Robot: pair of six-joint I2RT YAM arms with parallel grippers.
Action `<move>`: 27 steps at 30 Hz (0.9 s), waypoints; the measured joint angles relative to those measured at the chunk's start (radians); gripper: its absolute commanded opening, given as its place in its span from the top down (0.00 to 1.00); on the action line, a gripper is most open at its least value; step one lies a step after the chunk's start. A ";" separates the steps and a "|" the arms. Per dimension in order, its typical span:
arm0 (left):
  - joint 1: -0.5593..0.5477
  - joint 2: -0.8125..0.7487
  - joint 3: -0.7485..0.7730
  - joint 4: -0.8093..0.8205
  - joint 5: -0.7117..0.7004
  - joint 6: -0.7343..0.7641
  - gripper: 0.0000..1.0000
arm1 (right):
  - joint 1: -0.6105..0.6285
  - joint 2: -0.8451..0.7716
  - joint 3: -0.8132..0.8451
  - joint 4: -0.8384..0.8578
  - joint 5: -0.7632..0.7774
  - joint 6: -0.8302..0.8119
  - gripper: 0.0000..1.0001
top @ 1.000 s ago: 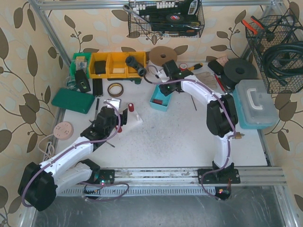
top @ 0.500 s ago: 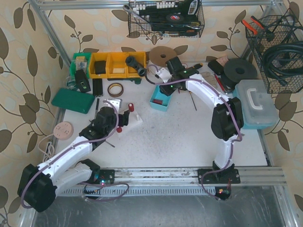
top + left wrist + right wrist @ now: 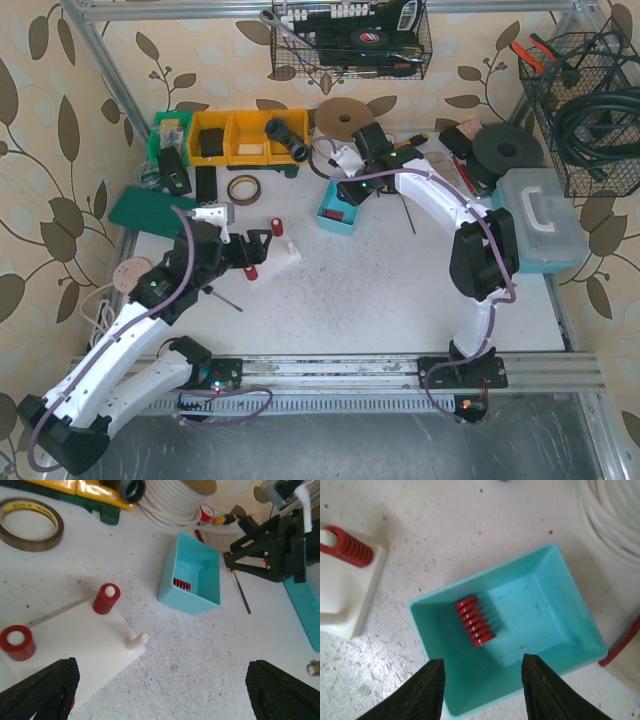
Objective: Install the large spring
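Right gripper: partly open above the bin, apparently lined up to grab the spring.
Left gripper: wide apart, empty, overlooking the bare peg on the block.

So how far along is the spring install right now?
Done: the white base has three seated springs on pegs. In hand: nothing; the right pincer hangs open over the loose spring in the teal bin. Remaining, likely: grip it and seat it on the bare peg.
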 measured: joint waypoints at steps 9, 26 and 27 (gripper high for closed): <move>0.000 0.119 0.410 -0.322 -0.058 -0.083 0.06 | 0.002 0.071 0.113 -0.043 -0.011 -0.001 0.56; 0.001 0.411 0.684 -0.557 -0.024 0.132 0.01 | 0.018 0.331 0.211 -0.143 0.056 -0.046 0.51; 0.003 0.415 0.690 -0.564 -0.024 0.147 0.02 | 0.022 0.339 0.219 -0.146 0.056 -0.046 0.51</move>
